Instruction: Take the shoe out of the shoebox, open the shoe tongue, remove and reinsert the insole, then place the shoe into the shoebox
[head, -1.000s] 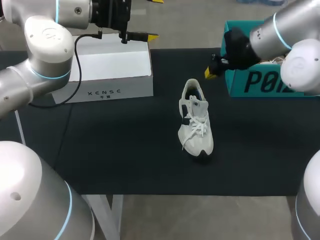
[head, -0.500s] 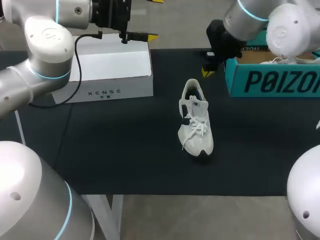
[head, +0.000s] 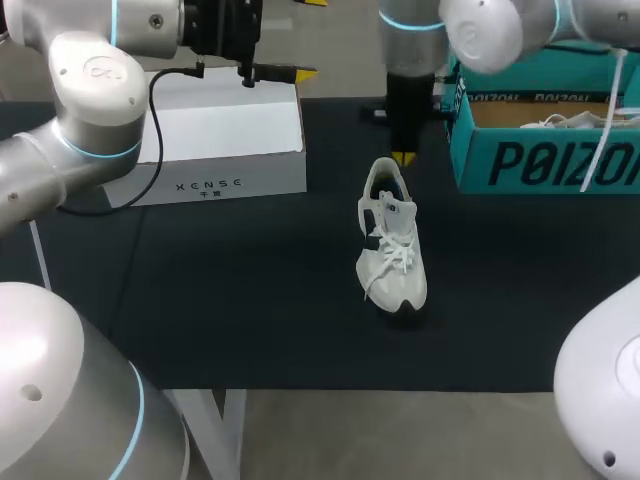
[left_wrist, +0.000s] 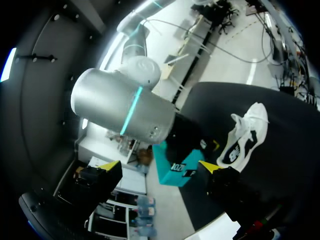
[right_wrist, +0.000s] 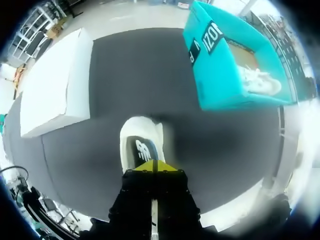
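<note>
Shoe stands upright on the black mat, outside the teal shoebox and apart from it. Its long axis runs far to near, with the heel toward the far edge and the toe toward the robot, angled slightly right.

Right claw hangs just above the heel, tips together, holding nothing. Left claw has its tips apart and sits by the white box.

Recommendation: part the tips before descending, then lift the tongue without dragging the shoe.

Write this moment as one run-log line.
shoe: on table, outside shoebox | right hand: shut, over heel | left hand: open, near white box
</note>
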